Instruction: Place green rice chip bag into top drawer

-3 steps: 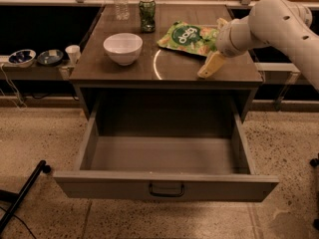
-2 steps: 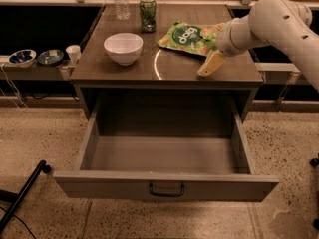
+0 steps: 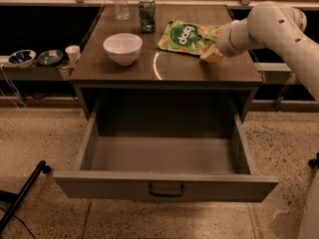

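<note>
The green rice chip bag (image 3: pixel 185 36) lies flat on the cabinet top (image 3: pixel 169 68), at the back right, with its white lettering facing up. My gripper (image 3: pixel 212 54) comes in from the right on the white arm (image 3: pixel 269 26) and sits low over the cabinet top at the bag's right front corner, touching or nearly touching it. The top drawer (image 3: pixel 166 184) is pulled fully open below the cabinet top, with its dark handle (image 3: pixel 166 190) at the centre of the front panel.
A white bowl (image 3: pixel 122 48) stands on the cabinet top at the left. A green drink can (image 3: pixel 146 14) and a clear bottle (image 3: pixel 120 3) stand at the back. Small dishes and a cup (image 3: pixel 73 53) sit on a low shelf at the left. A black pole (image 3: pixel 22 195) lies on the floor.
My gripper has drawn in toward the bag's right front corner. The bag has shifted slightly; the bowl and drawer have not moved.
</note>
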Tool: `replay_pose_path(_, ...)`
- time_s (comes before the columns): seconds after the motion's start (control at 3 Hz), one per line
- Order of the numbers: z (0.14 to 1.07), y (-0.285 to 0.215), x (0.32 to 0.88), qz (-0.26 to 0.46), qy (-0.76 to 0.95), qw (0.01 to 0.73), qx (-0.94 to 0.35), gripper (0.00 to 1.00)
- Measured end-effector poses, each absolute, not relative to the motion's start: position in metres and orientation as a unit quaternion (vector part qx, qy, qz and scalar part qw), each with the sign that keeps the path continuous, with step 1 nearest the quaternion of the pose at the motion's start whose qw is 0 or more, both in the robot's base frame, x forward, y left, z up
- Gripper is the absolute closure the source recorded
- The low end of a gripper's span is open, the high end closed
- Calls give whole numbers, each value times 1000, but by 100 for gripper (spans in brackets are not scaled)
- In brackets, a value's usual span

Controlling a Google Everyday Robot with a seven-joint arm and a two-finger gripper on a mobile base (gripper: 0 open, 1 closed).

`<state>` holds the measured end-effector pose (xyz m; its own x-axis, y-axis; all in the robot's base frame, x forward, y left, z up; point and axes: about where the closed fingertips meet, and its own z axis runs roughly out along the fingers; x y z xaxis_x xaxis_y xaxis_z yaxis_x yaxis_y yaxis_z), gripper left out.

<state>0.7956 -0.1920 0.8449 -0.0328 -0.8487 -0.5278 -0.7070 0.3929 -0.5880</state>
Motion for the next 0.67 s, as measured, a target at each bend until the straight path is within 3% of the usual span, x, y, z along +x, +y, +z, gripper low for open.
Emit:
replay_pose_path(0.33,842,-196,801,-84,716,431,-542,46)
replay_pose_path(0.67,842,-198,806,-88,716,430,-543,55)
